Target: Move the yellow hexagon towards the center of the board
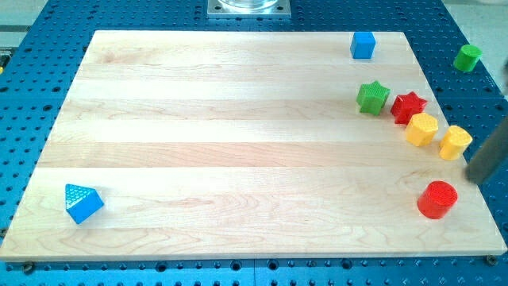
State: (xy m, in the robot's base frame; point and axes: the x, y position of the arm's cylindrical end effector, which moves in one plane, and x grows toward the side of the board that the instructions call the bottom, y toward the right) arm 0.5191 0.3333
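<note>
Holding nothing — I see only part of my gripper, a dark rod that enters from the view's right edge, and my tip (474,179) sits at its lower end, just right of the board's right side. It touches no block that I can make out; the red cylinder (437,199) lies just below and to its left, and one yellow block (455,142) lies just above it.

Nearest the view's bottom, a blue triangular block (82,202) rests in the wooden board's (238,143) lower left corner, well apart from everything else. Further up the right side runs a slanting row: the yellow block by my tip, then the yellow hexagon (421,129) just beside it on the left, then a red star (408,106) touching or nearly touching that hexagon, then a green star (372,97). All sit far from the board's middle.

Farther still, a blue cube (363,44) stands near the top edge — and a green cylinder (467,57) rests off the board on the blue perforated table (48,16).
</note>
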